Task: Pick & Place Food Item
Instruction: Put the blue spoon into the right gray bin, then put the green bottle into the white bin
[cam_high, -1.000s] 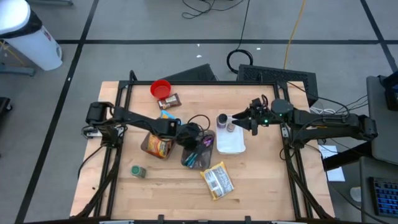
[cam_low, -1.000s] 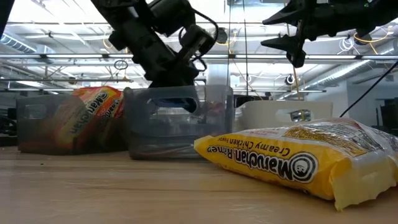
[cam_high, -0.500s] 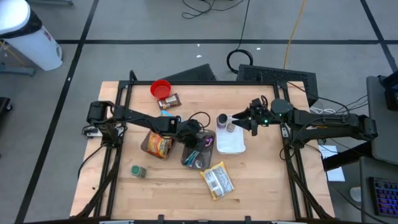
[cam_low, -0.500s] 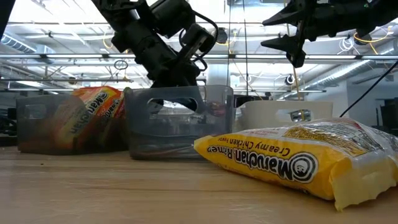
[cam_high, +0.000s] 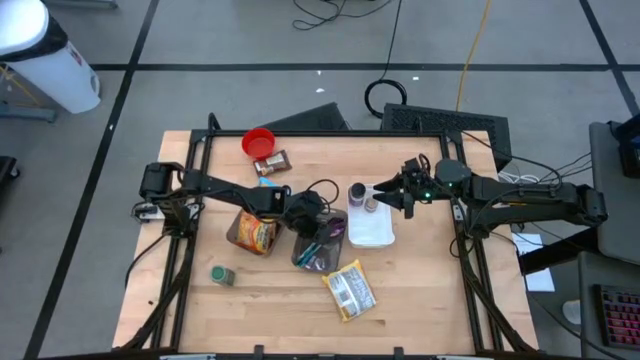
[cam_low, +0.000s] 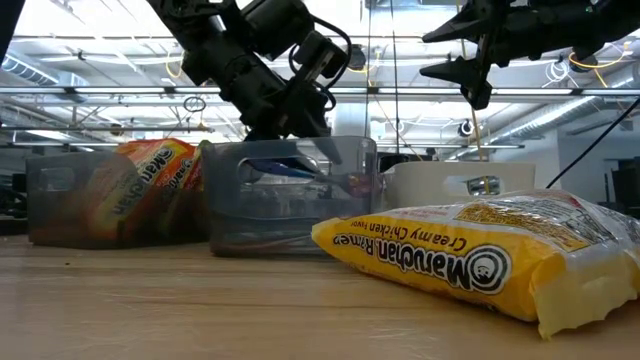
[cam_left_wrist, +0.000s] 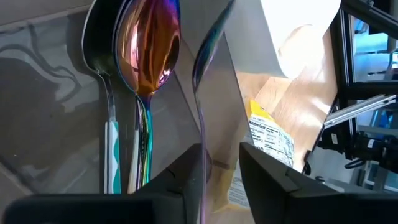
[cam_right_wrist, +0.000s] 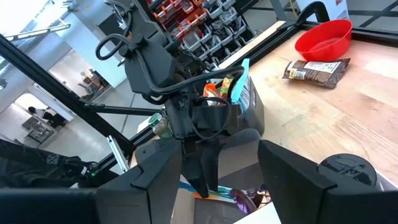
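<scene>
My left gripper (cam_high: 318, 223) hovers over a clear bin (cam_high: 312, 256) of cutlery at mid-table, fingers (cam_left_wrist: 186, 177) apart. The bin holds an iridescent spoon (cam_left_wrist: 149, 50), a dark spoon (cam_left_wrist: 99, 37) and a thin iridescent utensil (cam_left_wrist: 200, 118). A yellow ramen packet (cam_high: 348, 291) lies flat on the table, nearer the front edge than the bin. An orange ramen packet (cam_high: 254, 233) sits in a second clear bin to the left. My right gripper (cam_high: 386, 197) hangs open in the air above a white container (cam_high: 372, 231). My left gripper has the thin iridescent utensil's handle (cam_left_wrist: 202, 162) running up between its parted fingers, close along the inner side of one of them. I cannot tell whether the finger touches it. The utensil's upper end leans on the bin's wall.
A red bowl (cam_high: 258, 142) and a brown snack packet (cam_high: 272, 161) lie at the table's far side. A green can (cam_high: 222, 275) stands near the front left, and a dark-lidded jar (cam_high: 357, 192) stands in the white container. Bare wood lies at the front and right.
In the low view, a long utensil under my left gripper has tipped over and now lies slanting inside the clear bin. Both arms have kept their places.
</scene>
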